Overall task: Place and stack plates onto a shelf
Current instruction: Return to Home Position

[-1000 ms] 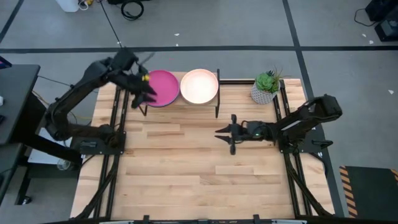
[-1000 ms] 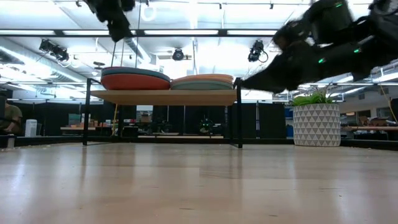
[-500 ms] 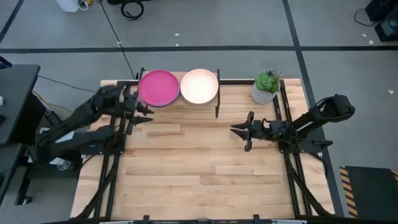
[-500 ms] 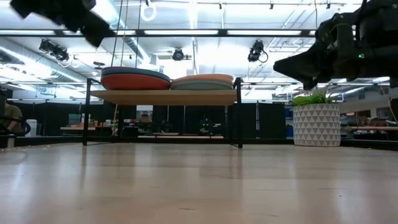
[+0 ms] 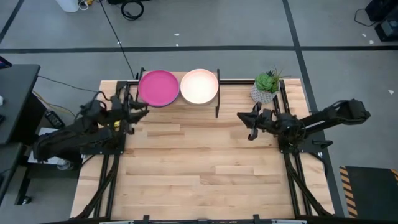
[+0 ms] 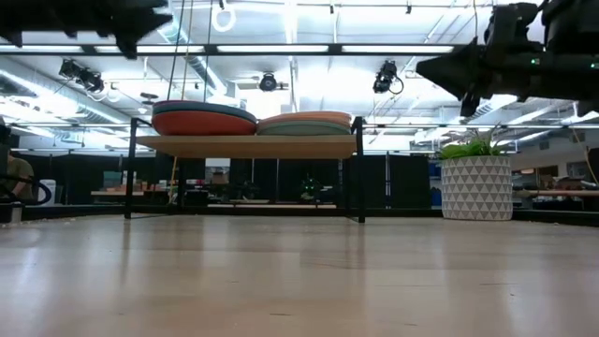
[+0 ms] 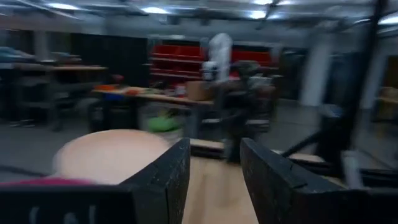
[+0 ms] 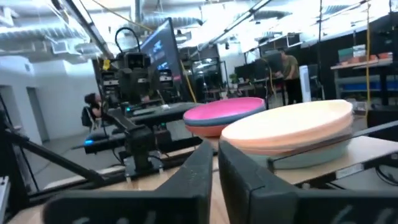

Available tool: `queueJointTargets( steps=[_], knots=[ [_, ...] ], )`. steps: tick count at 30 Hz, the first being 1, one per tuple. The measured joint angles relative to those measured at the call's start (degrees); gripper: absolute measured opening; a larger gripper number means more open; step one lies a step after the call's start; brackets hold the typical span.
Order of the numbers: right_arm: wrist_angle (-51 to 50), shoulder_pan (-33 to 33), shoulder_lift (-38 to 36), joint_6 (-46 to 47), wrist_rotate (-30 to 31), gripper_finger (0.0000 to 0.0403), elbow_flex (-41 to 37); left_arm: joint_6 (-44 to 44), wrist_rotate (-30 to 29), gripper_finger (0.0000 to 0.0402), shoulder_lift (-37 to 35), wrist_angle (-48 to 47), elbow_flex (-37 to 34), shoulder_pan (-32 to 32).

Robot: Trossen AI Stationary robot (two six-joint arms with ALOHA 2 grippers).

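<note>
Two plate stacks, high view: pink plate [image 5: 159, 88] and cream plate [image 5: 199, 86] topmost, side by side at tabletop [image 5: 199, 174] far edge; left hand [image 5: 138, 111] and right hand [image 5: 250, 122] both apart from them.
Low view: both stacks seated on shelf [image 6: 245, 146].
Left wrist view: fingers [image 7: 161, 180] moderately parted, empty.
Right wrist view: fingers [image 8: 186, 180] nearly closed, empty.
Homing advice: retract level, well clear of shelf.

A low light-wood shelf on thin black metal legs [image 6: 245, 146] stands at the far edge of the slatted wooden tabletop [image 5: 199, 168]. Two stacks of plates sit side by side on it. A pink round plate [image 5: 158, 88] tops the left stack and a cream round plate [image 5: 199, 86] tops the right. A potted green plant in a white patterned pot [image 5: 266, 88] stands right of the shelf. The left gripper [image 5: 141, 111] hangs by the shelf's left end, the right gripper [image 5: 246, 124] just before the plant.
</note>
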Motion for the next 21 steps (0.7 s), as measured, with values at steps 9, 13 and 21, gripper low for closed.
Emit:
queueJointTargets(
  steps=[9, 13, 21],
  knots=[
    [-28.33, -7.4, -21.53, 4.08, -2.83, 0.0016, 1.61, 9.13, -13.82, 0.0134, -3.3, 0.84, -5.55, -9.96],
    [-39.77, -9.09, -32.48, 5.93, -4.28, 0.0028, 1.62, 11.72, -14.89, 0.0116, -8.86, 1.56, -9.05, -13.96],
    [-55.44, -10.29, -48.92, 1.95, -6.32, 0.0017, 1.65, 11.34, -14.78, 0.0082, -15.26, 3.78, -14.39, -18.4]
  ],
)
